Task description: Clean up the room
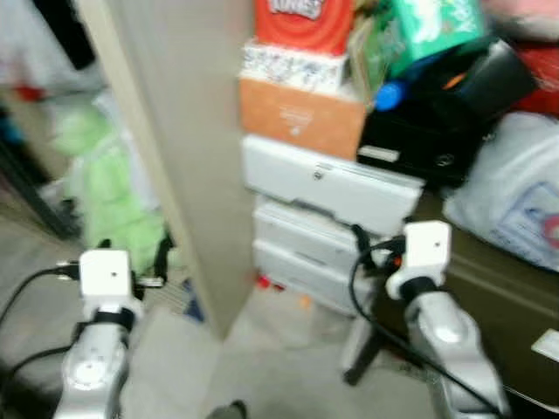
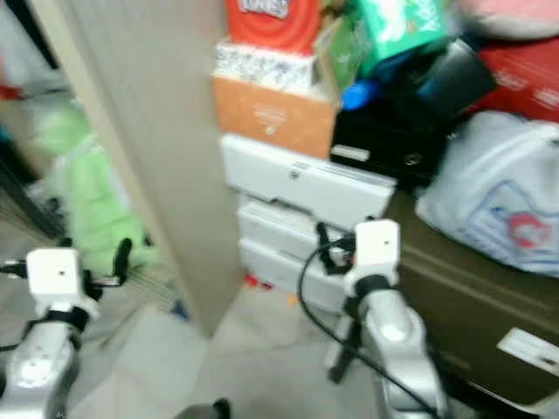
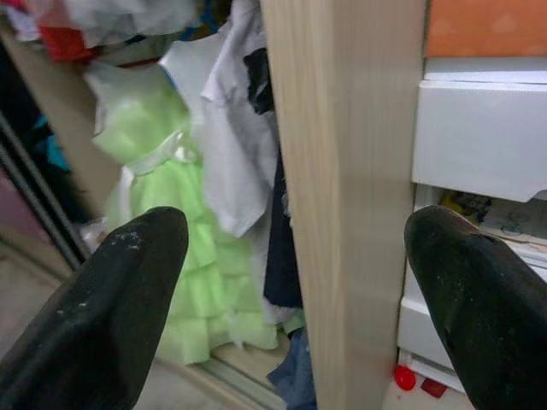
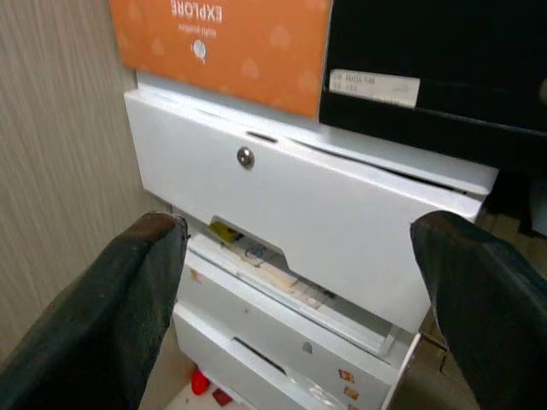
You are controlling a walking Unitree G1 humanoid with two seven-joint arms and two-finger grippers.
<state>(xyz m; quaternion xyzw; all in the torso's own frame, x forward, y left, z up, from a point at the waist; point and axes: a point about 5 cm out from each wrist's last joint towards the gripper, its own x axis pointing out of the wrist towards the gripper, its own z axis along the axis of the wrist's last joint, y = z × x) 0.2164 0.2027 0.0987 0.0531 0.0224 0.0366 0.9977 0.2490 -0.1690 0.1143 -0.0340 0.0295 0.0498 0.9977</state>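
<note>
Grippers both spread wide and empty, left gripper (image 3: 291,282) faced a wooden panel (image 3: 346,171), right gripper (image 4: 299,290) faced white drawers (image 4: 299,205) under an orange box (image 4: 231,43).

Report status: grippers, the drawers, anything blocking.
Left gripper open, empty, facing wooden panel and green dress. Right gripper open, empty, facing white drawer unit. Top drawer ajar. Red bits on floor at its base.

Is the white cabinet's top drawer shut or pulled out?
Pulled out: the top drawer front juts forward, papers visible beneath its edge.
</note>
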